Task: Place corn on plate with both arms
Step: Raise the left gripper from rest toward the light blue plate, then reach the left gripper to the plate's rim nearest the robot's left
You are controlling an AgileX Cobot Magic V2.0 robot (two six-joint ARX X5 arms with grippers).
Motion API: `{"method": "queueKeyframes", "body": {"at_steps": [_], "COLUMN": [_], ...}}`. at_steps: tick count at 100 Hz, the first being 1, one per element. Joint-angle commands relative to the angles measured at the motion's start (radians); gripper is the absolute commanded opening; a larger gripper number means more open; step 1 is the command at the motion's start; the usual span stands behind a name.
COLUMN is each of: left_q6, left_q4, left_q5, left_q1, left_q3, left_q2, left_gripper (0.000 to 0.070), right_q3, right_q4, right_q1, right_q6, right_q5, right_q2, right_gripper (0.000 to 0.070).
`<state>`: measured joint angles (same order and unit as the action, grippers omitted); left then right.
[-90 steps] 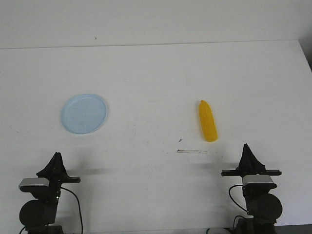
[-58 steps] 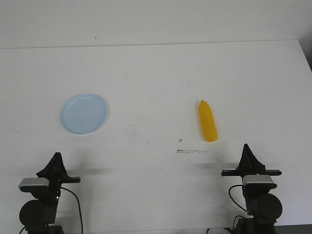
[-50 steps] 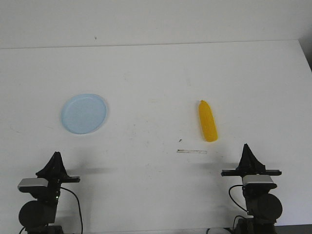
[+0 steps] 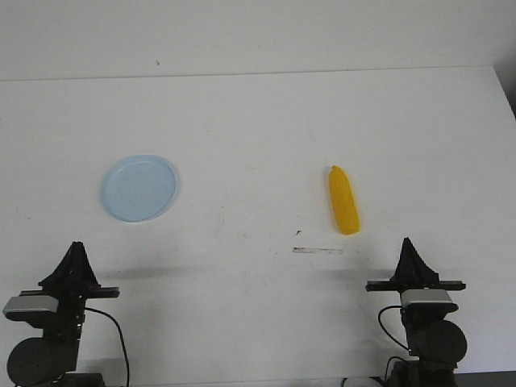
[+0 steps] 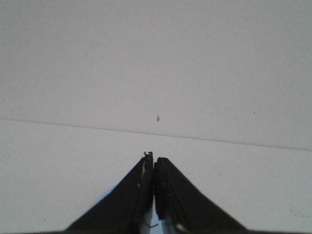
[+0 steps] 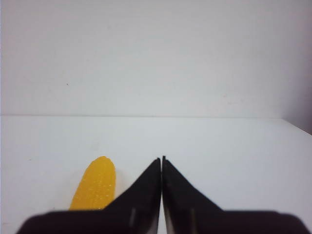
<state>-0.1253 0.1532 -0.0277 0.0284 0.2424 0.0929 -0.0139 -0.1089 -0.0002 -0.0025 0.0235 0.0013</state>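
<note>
The yellow corn (image 4: 343, 201) lies on the white table right of centre, tapered end pointing away; it also shows in the right wrist view (image 6: 95, 185). The pale blue plate (image 4: 139, 188) sits at the left, empty. A sliver of it shows behind the left fingers in the left wrist view (image 5: 154, 225). My left gripper (image 4: 75, 246) is shut and empty near the front edge, in front of the plate; it also shows in the left wrist view (image 5: 153, 159). My right gripper (image 4: 408, 242) is shut and empty, in front and right of the corn; it also shows in the right wrist view (image 6: 162, 158).
A thin strip of clear tape (image 4: 317, 251) and a small dark speck (image 4: 298, 232) lie on the table in front of the corn. The table's far edge (image 4: 258, 74) meets a plain white wall.
The left arm has risen a little. The right arm, corn and plate have not moved.
</note>
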Motion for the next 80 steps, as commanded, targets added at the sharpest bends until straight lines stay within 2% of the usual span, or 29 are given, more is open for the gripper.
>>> {"method": "queueKeyframes", "body": {"at_steps": [1,11,36,61,80], "left_q6": [-0.037,-0.080,-0.079,-0.074,-0.075], "left_q4": [-0.026,-0.074,-0.086,-0.089,-0.227], "left_q5": [-0.003,-0.003,-0.002,0.004,0.054], "left_q1": [-0.001,-0.001,-0.001,0.000,-0.002], "left_q3": [0.058,0.136,0.330,0.402,0.541], "left_q2": [0.050,0.158,0.470,0.692,0.908], "left_gripper": [0.0001,0.0001,0.0001,0.0001,0.0001], "right_q3": [0.001,0.001,0.001,0.001,0.001], "right_q4": [-0.011,-0.010,-0.010,-0.010,-0.010], "right_q1": [0.000,0.000,0.000,0.000,0.000], "right_q6": [0.005,0.005,0.005,0.005,0.005], "right_q5": [0.002,0.003,0.003,0.002,0.002], "right_q2": [0.000,0.000,0.000,0.000,0.000], "right_gripper": [0.0004,0.0004,0.0004,0.0004,0.0004]}}
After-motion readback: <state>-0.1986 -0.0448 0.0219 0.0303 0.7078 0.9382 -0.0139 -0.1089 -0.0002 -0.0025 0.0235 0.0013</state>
